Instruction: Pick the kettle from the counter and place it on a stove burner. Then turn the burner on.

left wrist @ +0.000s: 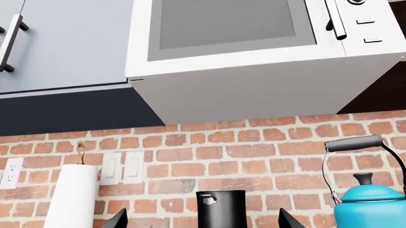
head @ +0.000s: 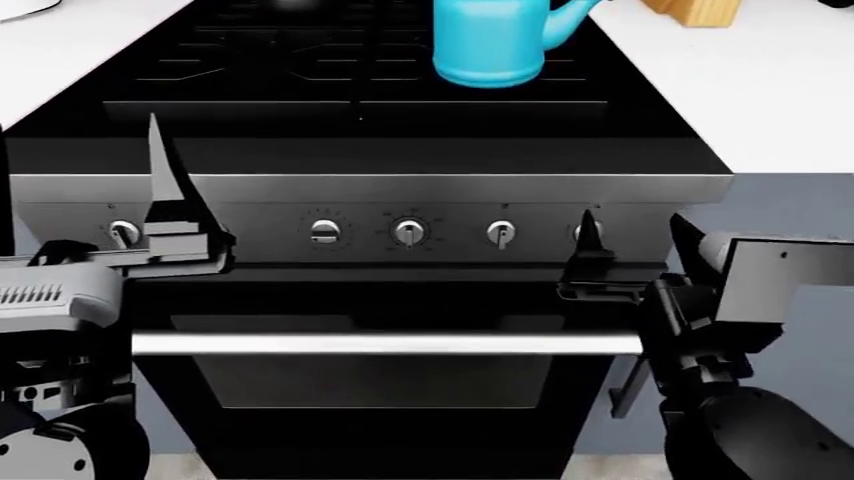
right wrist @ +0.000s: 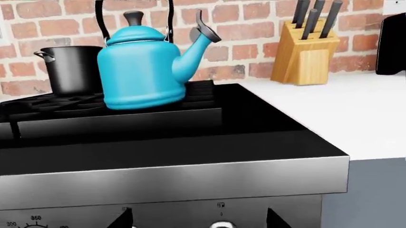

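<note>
Kettle (head: 491,42) is sitting on a right-side burner of the stove (head: 400,130), off the white tabletop (head: 747,90), so placing looks done. My right hand (head: 589,262) is released, empty, lined up at the far-right knob (head: 589,233); turning it remains. Left hand (head: 171,200) is open and idle.

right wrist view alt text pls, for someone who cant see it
A turquoise kettle sits on the black stovetop grate, spout toward a wooden knife block on the white counter. A black pot stands behind it against a brick wall. Two dark fingertips of the gripper flank a control knob on the steel front panel.
</note>
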You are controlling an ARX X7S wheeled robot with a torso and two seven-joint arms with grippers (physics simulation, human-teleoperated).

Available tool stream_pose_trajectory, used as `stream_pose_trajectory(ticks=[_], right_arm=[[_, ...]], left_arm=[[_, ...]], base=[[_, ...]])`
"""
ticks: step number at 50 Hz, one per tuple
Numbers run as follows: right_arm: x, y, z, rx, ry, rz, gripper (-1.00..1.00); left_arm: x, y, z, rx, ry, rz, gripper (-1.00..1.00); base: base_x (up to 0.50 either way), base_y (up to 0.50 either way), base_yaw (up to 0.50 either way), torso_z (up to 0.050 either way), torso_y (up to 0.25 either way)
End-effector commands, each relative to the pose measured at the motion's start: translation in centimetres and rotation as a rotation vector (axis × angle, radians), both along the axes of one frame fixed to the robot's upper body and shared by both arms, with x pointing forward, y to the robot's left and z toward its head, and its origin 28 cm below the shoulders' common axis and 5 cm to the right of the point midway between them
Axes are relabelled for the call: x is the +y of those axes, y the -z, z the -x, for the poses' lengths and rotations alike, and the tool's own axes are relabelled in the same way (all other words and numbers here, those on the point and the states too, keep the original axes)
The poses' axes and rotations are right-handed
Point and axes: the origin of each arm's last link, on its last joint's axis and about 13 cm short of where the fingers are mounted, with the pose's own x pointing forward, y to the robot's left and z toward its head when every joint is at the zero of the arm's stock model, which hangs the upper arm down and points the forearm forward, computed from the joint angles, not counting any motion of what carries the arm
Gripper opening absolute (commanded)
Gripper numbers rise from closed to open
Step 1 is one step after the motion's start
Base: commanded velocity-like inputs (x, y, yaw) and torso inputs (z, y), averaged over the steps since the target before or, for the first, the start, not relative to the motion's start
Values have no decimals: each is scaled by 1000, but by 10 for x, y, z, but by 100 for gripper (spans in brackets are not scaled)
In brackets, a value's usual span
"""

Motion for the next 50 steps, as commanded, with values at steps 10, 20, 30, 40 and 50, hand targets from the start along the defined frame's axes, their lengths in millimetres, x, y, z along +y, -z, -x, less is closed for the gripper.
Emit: stream_pose_trajectory(ticks=[10, 20, 30, 40, 50], right_arm=[[-2, 4, -11, 134, -21, 0, 100], [-3, 7, -18, 168, -2, 8, 100], [-4, 13, -28, 195, 6, 4, 100], [-4, 17, -34, 211, 12, -1, 100], [-5, 19, -41, 225, 22, 5, 100]], left_arm=[[1, 1, -1, 0, -3, 7, 100], [1, 1, -1, 0, -4, 7, 100], [0, 0, 0, -2, -4, 4, 100], [0, 1, 0, -2, -2, 4, 100], [0, 1, -1, -1, -2, 5, 100]], base=[[0, 0, 0, 0, 0], [0, 0, 0, 0, 0], [0, 0, 0, 0, 0], [0, 0, 0, 0, 0], [0, 0, 0, 0, 0]])
